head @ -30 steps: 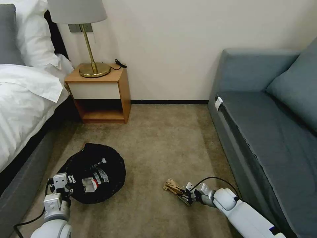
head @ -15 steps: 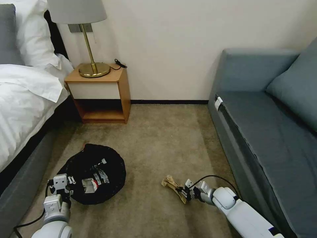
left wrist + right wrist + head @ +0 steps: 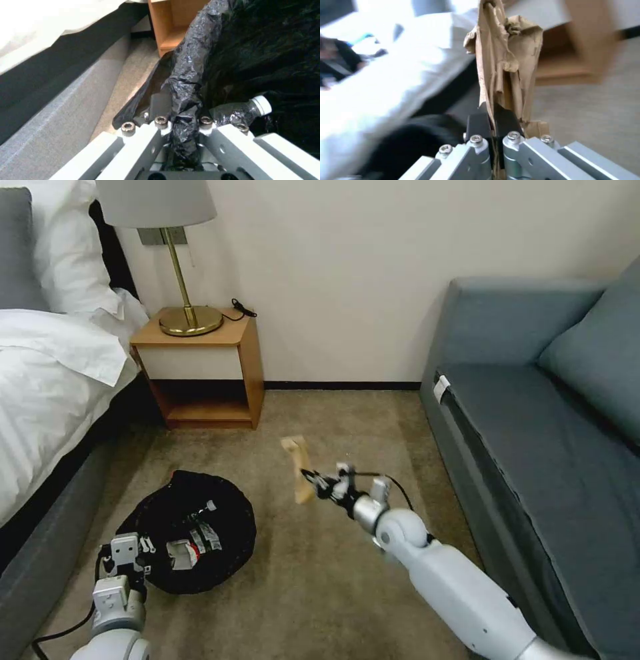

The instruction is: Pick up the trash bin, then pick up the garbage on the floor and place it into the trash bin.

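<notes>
Two claws were at work. Nearest the robot, the left claw (image 3: 127,561) was clamped on the near rim of the trash bin (image 3: 189,530); in the left wrist view its fingers (image 3: 160,103) pinched a fold of the crinkled black liner. Trash bin sat on the carpet (image 3: 320,593), just beside the bed (image 3: 47,380). Inside it: a small clear bottle (image 3: 241,110) with a white cap, lying close behind the claw, plus a red-and-white wrapper (image 3: 183,550).

Off to the bin's right, the right claw (image 3: 308,478) was raised clear of the carpet, closed on a tan crumpled paper scrap (image 3: 298,468). Right wrist view showed the black pads (image 3: 480,122) pressed together on the scrap's lower end, the rest standing up past the fingertips. Scrap was not over the bin, still to its right.

Farther back from the bin: a wooden nightstand (image 3: 207,370) with a brass lamp (image 3: 180,280) against the wall; grey sofa (image 3: 553,447) far right.
</notes>
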You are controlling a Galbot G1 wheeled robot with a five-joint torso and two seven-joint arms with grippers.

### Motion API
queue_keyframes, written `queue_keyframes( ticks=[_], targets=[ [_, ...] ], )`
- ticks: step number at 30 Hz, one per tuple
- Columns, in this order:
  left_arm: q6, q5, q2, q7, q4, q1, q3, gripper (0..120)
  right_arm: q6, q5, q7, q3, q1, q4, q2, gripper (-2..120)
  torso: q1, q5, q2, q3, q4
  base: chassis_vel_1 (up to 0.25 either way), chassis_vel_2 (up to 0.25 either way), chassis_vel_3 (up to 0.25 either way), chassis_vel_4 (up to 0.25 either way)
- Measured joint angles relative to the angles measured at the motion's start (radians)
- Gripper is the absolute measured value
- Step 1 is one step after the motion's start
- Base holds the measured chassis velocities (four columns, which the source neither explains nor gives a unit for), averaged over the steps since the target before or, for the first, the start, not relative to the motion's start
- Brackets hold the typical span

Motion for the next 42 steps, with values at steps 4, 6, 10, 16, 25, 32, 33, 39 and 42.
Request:
queue_keyframes(
  ticks=[4,6,10,16,25,32,33,39,42],
  targets=[
    [0.002,0.007,-0.009,0.000,-0.002,-0.003,0.003,0,-0.012,0.022,-0.014,-0.075,0.041,0.017,0.039,0,0.000,0.0000,0.000,0.000,0.0001,0.000,0.000,0.000,0.000],
    [0.003,0.008,-0.016,0.000,-0.005,-0.004,0.004,0,-0.012,0.021,-0.032,-0.115,0.062,0.002,0.070,0,0.000,0.0002,0.000,0.000,0.0002,0.000,0.000,0.000,0.000],
    [0.005,0.009,-0.022,0.000,-0.010,-0.005,0.004,0,-0.012,0.002,-0.047,-0.154,0.072,-0.028,0.104,0,0.000,0.0002,0.000,0.000,0.0001,0.000,0.000,0.000,0.000],
    [0.007,0.015,-0.032,-0.003,-0.010,-0.005,-0.001,0,0.003,-0.101,-0.067,-0.206,0.042,-0.088,0.141,0,0.000,0.0004,0.000,0.000,0.0000,0.000,0.000,0.000,0.000],
    [0.002,0.025,-0.049,-0.003,-0.010,0.003,0.012,0,0.038,-0.286,-0.032,-0.251,-0.022,-0.143,0.146,5,0.000,0.0003,0.000,0.000,-0.0001,0.000,0.000,0.000,0.000],
    [0.002,0.016,-0.039,-0.003,-0.012,0.003,-0.001,0,0.057,-0.327,-0.026,-0.236,-0.036,-0.146,0.133,33,0.000,0.0004,0.000,0.000,0.0000,0.000,0.000,0.000,0.000],
    [0.002,0.016,-0.039,-0.003,-0.012,0.003,-0.001,0,0.057,-0.327,-0.026,-0.236,-0.036,-0.146,0.133,33,0.000,0.0004,0.000,0.000,0.0000,0.000,0.000,0.000,0.000],
    [0.004,0.020,-0.041,-0.003,-0.012,0.000,0.007,0,0.064,-0.336,-0.026,-0.216,-0.042,-0.144,0.145,57,0.000,0.0003,0.000,0.000,0.0000,0.000,0.000,0.000,0.000],
    [0.004,0.022,-0.042,-0.003,-0.011,0.000,0.010,0,0.064,-0.339,-0.026,-0.201,-0.049,-0.143,0.153,67,0.000,0.0004,0.000,0.000,0.0000,0.000,0.000,0.000,0.000]
  ],
)
